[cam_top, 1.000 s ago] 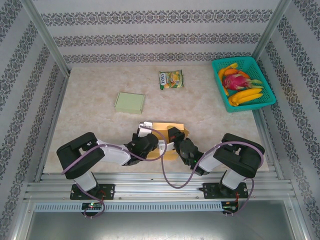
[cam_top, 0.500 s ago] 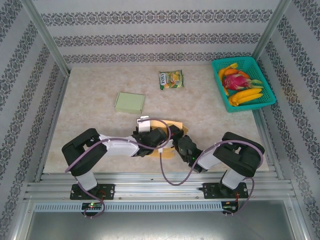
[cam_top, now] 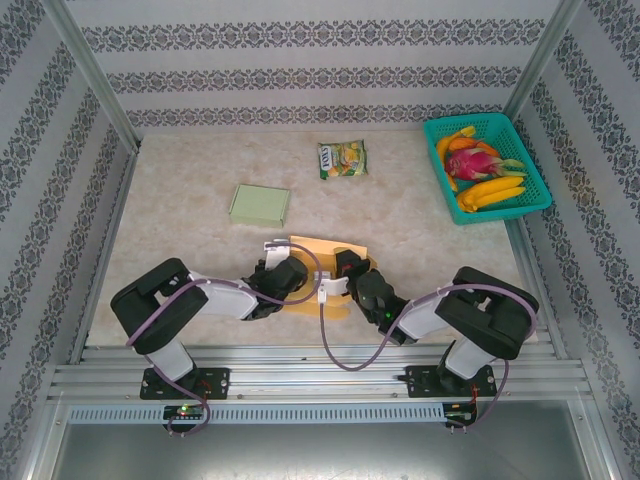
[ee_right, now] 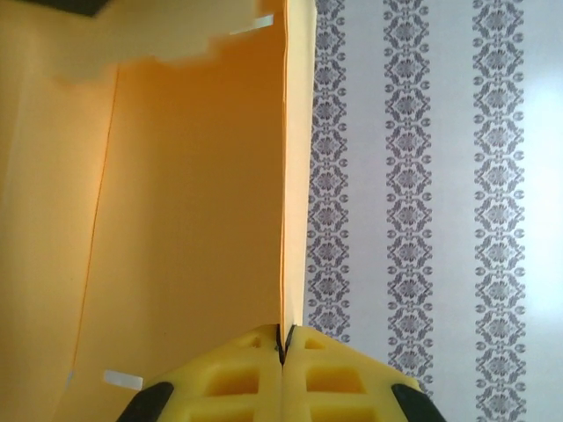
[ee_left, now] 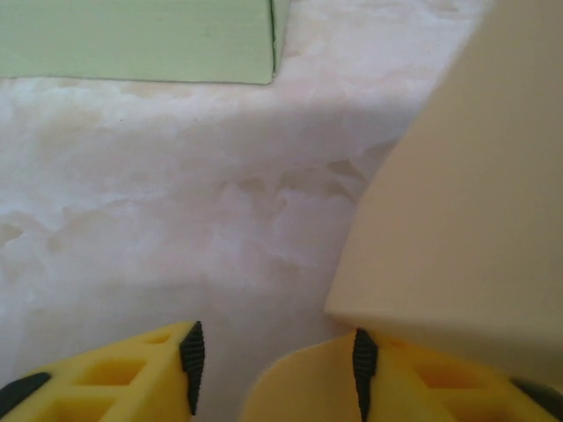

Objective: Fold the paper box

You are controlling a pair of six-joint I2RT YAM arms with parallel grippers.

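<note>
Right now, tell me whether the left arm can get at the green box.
Probably yes: the left gripper is open, and bare table lies between it and the green box ahead.

Overhead view from behind, looking down, wrist views close, all sharing paper box (cam_top: 325,252)

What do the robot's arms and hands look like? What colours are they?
The left arm and right arm are white tubes with chunky black joints, and purple cables loop off them. The left hand and right hand have yellow fingers with cut-out holes and black pads.
</note>
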